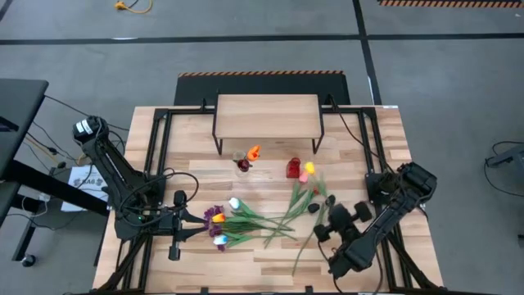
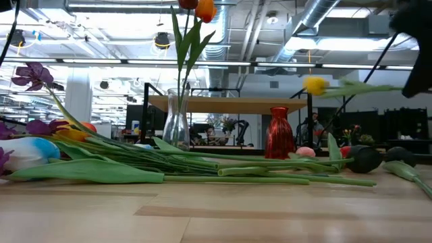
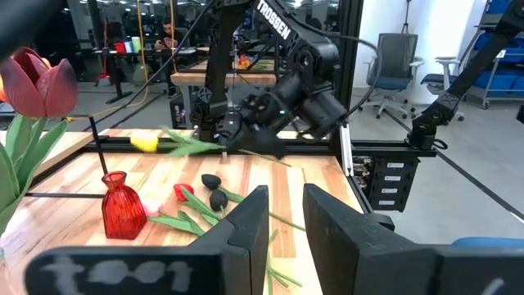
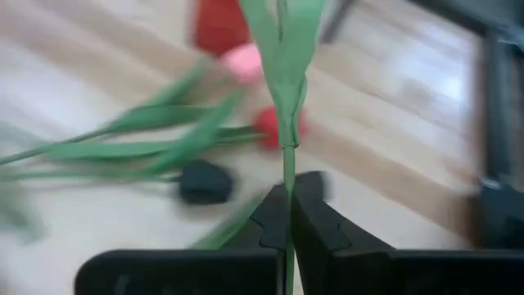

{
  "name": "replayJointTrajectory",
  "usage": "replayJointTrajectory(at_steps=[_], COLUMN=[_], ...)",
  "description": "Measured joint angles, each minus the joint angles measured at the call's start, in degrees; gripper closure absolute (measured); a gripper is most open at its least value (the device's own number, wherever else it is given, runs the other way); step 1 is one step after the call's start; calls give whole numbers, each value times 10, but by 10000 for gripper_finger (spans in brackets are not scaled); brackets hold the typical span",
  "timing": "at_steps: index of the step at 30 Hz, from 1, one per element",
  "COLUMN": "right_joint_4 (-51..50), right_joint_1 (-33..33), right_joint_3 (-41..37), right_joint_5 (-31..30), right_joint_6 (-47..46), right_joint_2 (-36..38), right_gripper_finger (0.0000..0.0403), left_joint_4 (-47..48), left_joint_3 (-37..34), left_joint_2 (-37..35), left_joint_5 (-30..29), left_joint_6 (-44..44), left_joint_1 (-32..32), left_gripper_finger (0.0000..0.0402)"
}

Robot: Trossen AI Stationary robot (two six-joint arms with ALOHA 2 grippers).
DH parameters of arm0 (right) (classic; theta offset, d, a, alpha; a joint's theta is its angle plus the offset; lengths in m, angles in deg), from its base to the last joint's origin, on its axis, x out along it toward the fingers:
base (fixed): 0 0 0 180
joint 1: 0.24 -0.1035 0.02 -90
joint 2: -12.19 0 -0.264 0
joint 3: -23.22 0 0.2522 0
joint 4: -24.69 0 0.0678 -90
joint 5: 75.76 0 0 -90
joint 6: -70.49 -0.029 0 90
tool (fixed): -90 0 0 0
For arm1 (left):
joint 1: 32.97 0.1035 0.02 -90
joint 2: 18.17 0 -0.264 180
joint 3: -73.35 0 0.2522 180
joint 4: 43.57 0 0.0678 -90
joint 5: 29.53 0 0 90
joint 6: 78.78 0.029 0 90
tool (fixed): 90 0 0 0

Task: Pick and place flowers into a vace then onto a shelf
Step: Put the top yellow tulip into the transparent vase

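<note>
A clear glass vase [image 1: 243, 166] with an orange and a dark red tulip stands in front of the shelf [image 1: 266, 111]; a small red vase [image 1: 293, 169] stands beside it. Loose flowers [image 1: 246, 220] lie in a heap on the table's middle. My right gripper [image 4: 288, 192] is shut on a yellow tulip [image 2: 314, 84], which it holds above the table right of the red vase. My left gripper [image 3: 286, 221] stands nearly shut near the heap's left end [image 1: 190, 216], pointing level, with nothing between its fingers. My right gripper pinches the yellow tulip's green stem [image 4: 288, 164] between its two fingertips, just below the leaves [image 4: 282, 49]. The fingers slant down from the table's right side and lie across the stem. The tulip is lifted, about level, with its head [image 3: 145, 143] toward the red vase.
Two dark tulip heads [image 1: 313, 209], a red and a pink one lie on the table under the raised tulip. The shelf's black legs [image 1: 218, 146] stand just behind the vases. Black frame rails run along the table's left and right sides.
</note>
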Motion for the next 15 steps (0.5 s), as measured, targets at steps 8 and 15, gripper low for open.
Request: replayJointTrajectory(at_steps=[8, 15], right_joint_4=[167, 419], right_joint_1=[-10, 1], right_joint_3=[44, 64], right_joint_5=[-39, -36], right_joint_6=[228, 562], right_joint_2=[0, 0], right_gripper_finger=[403, 403], left_joint_4=[0, 0], left_joint_3=[0, 0], left_joint_2=[0, 0], left_joint_5=[0, 0], left_joint_6=[0, 5], left_joint_1=[0, 0], left_gripper_finger=[333, 333])
